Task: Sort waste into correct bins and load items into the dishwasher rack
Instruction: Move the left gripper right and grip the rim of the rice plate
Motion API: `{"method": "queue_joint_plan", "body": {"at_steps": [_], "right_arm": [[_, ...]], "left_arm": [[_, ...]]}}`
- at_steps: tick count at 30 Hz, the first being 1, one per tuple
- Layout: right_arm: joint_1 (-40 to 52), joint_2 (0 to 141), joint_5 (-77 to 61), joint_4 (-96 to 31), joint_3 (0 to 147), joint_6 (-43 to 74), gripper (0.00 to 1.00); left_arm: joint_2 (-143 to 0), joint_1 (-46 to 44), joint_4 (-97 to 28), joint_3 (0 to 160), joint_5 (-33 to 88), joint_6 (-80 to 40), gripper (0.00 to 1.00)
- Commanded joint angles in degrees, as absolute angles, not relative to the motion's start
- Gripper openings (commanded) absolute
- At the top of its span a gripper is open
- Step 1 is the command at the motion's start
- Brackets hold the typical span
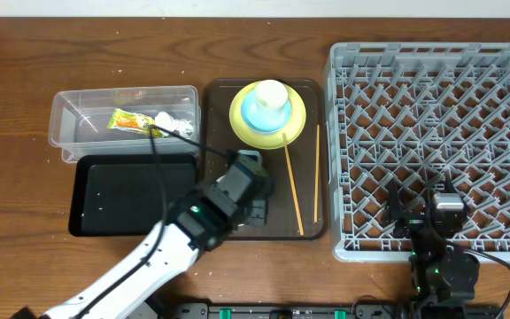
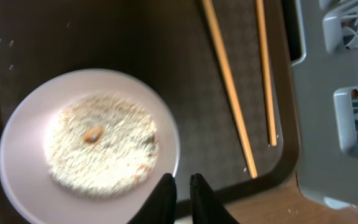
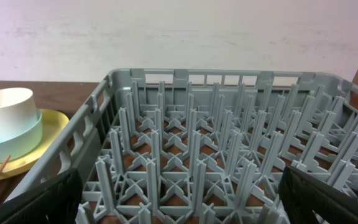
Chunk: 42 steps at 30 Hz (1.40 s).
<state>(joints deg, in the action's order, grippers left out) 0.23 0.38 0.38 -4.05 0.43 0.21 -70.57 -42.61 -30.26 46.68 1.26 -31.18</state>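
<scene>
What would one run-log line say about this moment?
left gripper: nearly closed at white bowl rim, grip unclear | right gripper: open over rack | chopsticks: on brown tray

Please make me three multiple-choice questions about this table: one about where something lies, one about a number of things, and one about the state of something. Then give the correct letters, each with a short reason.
1. Where does the snack wrapper lie?
A. in the clear tub
B. on the black tray
C. in the dishwasher rack

2. How many chopsticks lie on the brown serving tray?
A. one
B. two
C. four

3. What is the state of the white bowl?
A. empty
B. upside down
C. holding rice-like scraps

Answers:
1 A: the wrapper shows inside the tub's clear walls, beside the tissue.
2 B: two thin wooden sticks lie side by side on it.
3 C: the left wrist view shows the scraps spread over its bottom.
</scene>
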Motion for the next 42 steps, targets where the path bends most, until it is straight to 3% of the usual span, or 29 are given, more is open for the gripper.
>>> {"method": "queue_joint_plan", "body": {"at_steps": [1, 3, 10, 22, 28, 42], "right_arm": [[0.4, 0.4, 0.2, -4.3, 0.3, 0.4, 0.99], [0.4, 0.4, 0.1, -4.3, 0.3, 0.4, 0.99], [0.4, 0.4, 0.1, -4.3, 0.3, 0.4, 0.99], [0.4, 0.4, 0.1, -4.3, 0.3, 0.4, 0.99], [0.4, 0.4, 0.1, -4.3, 0.3, 0.4, 0.99], [0.4, 0.4, 0.1, -4.3, 0.3, 0.4, 0.99]], "left_arm": [[-73.0, -45.1, -29.1, 46.7, -5.5, -32.2, 0.17], [-74.7, -45.8, -28.3, 46.7, -7.2, -32.2, 0.24], [-79.8, -45.8, -26.1, 46.7, -8.4, -31.8, 0.28], [-82.4, -46.0, -24.3, 46.7, -7.7, -32.1, 0.28], [-82.9, -46.1, -23.8, 46.7, -6.0, -32.1, 0.22], [-89.7, -46.1, -20.6, 46.7, -6.0, -32.1, 0.23]]}}
